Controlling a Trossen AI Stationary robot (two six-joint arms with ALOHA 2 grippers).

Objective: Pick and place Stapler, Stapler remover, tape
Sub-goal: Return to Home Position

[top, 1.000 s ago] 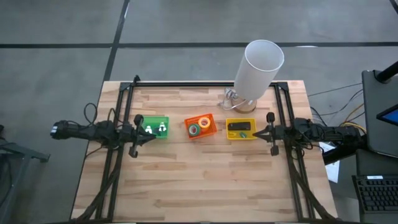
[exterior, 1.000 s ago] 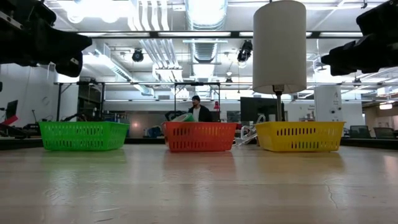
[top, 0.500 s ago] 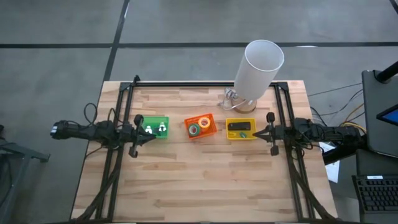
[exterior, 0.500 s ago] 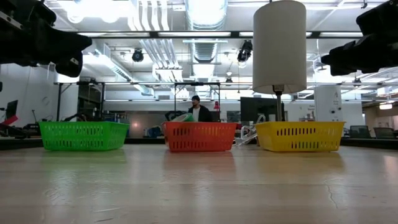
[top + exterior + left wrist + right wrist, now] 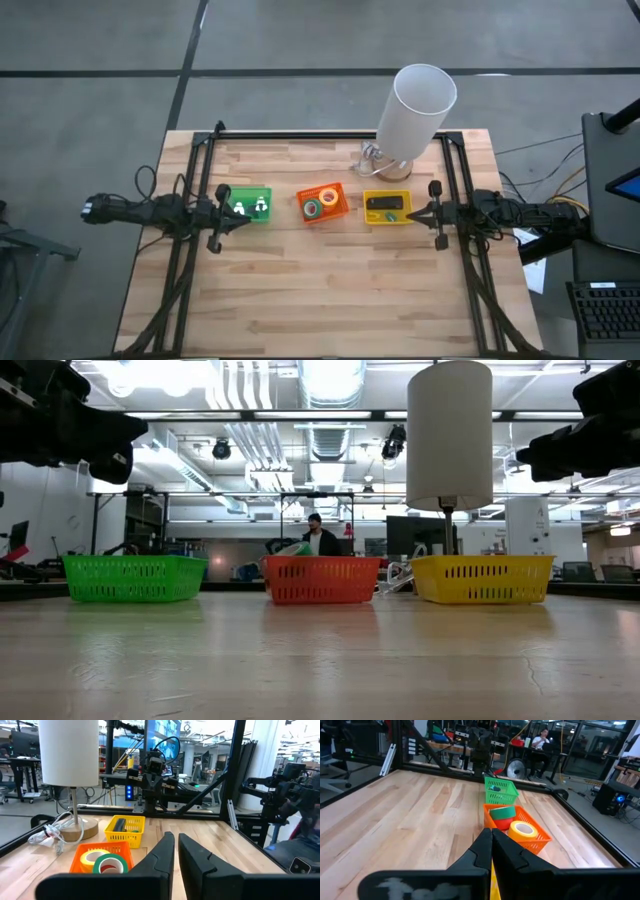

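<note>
Tape (image 5: 320, 201) in middle basket (image 5: 345, 203); lamp (image 5: 421, 106) behind.

white items (image 5: 250, 206) in green basket (image 5: 250, 189) too small to tell, yellow basket (image 5: 493, 876) behind right hand (image 5: 491, 837)

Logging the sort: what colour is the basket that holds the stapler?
Yellow. The basket with the dark stapler shows best in the high view.

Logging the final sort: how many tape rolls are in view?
3, all in the orange basket: green tape, red tape under it, yellow tape next to them. More may be hidden underneath.
</note>
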